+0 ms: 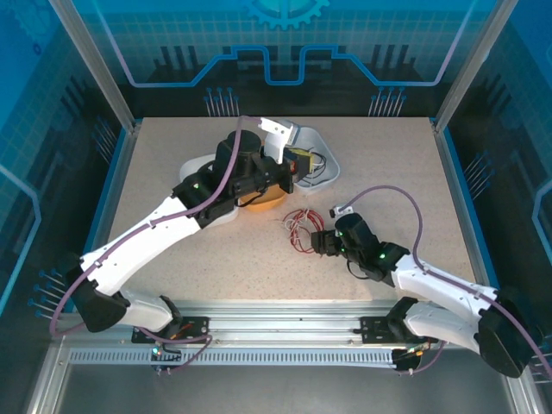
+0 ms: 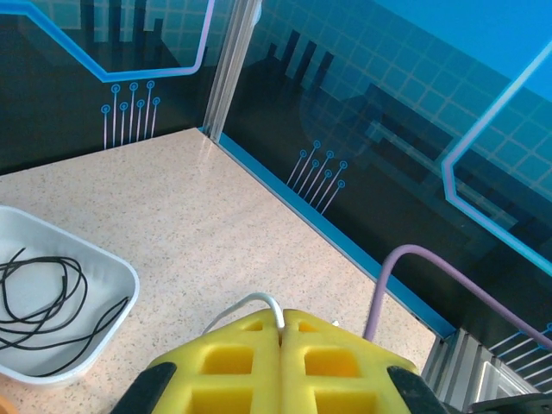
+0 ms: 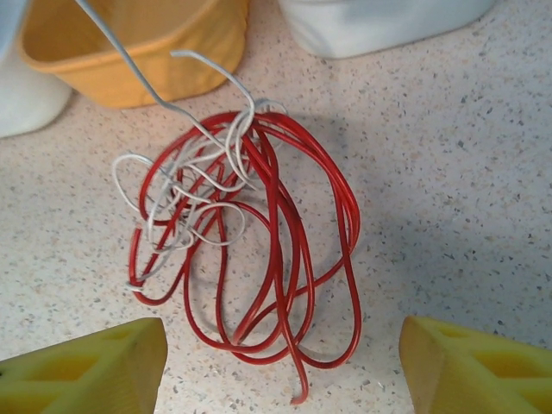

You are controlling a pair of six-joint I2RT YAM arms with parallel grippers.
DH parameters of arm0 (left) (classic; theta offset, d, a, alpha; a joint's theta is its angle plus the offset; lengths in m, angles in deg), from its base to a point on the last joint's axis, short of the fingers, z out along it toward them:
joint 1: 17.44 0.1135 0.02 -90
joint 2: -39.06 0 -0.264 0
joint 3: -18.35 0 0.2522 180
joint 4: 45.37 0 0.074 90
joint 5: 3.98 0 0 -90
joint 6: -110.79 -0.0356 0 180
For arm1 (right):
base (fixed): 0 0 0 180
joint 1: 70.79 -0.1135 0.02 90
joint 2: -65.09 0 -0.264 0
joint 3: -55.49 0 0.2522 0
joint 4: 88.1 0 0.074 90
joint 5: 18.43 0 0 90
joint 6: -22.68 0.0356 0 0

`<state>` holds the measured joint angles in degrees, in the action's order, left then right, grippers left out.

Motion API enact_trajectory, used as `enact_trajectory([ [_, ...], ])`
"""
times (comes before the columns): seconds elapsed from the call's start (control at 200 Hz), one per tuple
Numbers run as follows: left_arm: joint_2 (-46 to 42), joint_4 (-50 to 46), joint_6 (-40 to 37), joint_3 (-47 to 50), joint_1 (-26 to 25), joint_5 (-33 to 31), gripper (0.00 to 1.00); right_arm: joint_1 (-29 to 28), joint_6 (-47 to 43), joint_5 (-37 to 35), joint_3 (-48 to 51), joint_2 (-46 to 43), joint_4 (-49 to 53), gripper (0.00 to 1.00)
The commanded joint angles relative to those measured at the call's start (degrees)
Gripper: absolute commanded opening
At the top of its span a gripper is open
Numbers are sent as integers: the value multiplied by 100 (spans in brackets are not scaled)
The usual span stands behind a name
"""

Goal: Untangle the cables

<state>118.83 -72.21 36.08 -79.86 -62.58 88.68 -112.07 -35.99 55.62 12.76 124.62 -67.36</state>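
Observation:
The red cable (image 3: 285, 250) lies in loose loops on the table, with the thin white cable (image 3: 185, 198) tangled through its upper left part. One white strand rises from the bunch toward the upper left. My right gripper (image 3: 280, 371) stands open just short of the bunch, its yellow fingers (image 3: 95, 371) wide apart on either side of the lowest red loops. In the top view the bunch (image 1: 300, 228) lies left of the right gripper (image 1: 323, 243). My left gripper (image 2: 282, 323) is shut on a bend of the white cable (image 2: 259, 302), raised over the back tray. The black cable (image 2: 43, 302) lies coiled in that white tray (image 2: 121, 285).
An orange bowl (image 1: 263, 200) sits just behind the bunch, under the left arm. A white tray (image 1: 323, 164) stands at the back centre and another white dish (image 1: 194, 164) to its left. Blue-edged walls (image 1: 453, 181) bound the table.

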Motion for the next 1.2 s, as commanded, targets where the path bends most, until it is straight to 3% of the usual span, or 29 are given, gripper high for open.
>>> enact_trajectory([
  [0.0, -275, 226, 146, 92, 30, 148, 0, 76, 13, -16, -135, 358, -217, 72],
  [0.15, -381, 236, 192, 172, 29, 182, 0, 128, 109, -209, -401, 1045, -467, 80],
  [0.28, -459, 201, 194, 165, 27, 285, 0, 365, 266, -138, -541, 1574, -665, 72],
  [0.44, -568, 174, 194, 147, 45, 393, 0, 519, 303, 170, -565, 1996, -945, 49],
  [0.615, -765, 183, 159, 156, 179, 371, 0, 568, 465, 225, -389, 2089, -965, 13],
  [0.695, -853, 166, 176, 132, 331, 418, 0, 586, 546, 148, -265, 1989, -881, 5],
  [0.795, -1005, 128, 201, 112, 581, 411, 0, 636, 602, 52, -129, 1802, -716, 1],
  [1.196, -1797, 67, 297, 95, 1627, 210, 0, 867, 586, -159, 234, 1043, 25, 1],
])
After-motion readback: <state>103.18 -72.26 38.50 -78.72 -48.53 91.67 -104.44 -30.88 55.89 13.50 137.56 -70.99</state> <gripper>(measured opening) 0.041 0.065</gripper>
